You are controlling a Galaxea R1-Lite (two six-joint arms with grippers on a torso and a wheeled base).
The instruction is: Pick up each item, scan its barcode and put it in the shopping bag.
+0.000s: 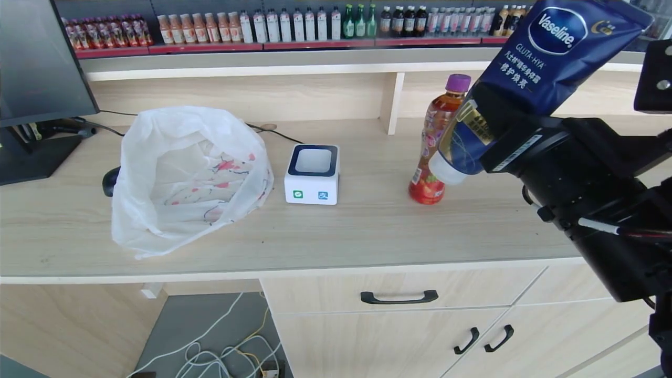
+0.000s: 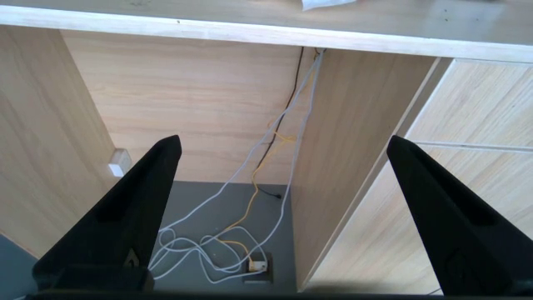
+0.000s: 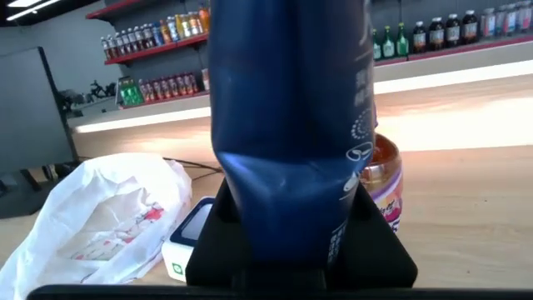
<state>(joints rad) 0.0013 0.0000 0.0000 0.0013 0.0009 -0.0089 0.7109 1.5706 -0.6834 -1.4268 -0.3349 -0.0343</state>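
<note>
One blue tube (image 1: 546, 58) with white print sits clamped in the right gripper (image 1: 499, 134), tilted cap-down above the counter (image 1: 367, 231) near one purple-capped drink bottle (image 1: 431, 157); one white scanner (image 1: 312, 174) stands between that bottle and one open white bag (image 1: 184, 173); the left gripper (image 2: 283, 143) is spread wide in front of the counter's edge

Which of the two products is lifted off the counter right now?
The dark blue lotion tube, clamped in the right gripper with its white cap pointing down. The orange drink bottle with the purple cap stands upright on the counter.
</note>
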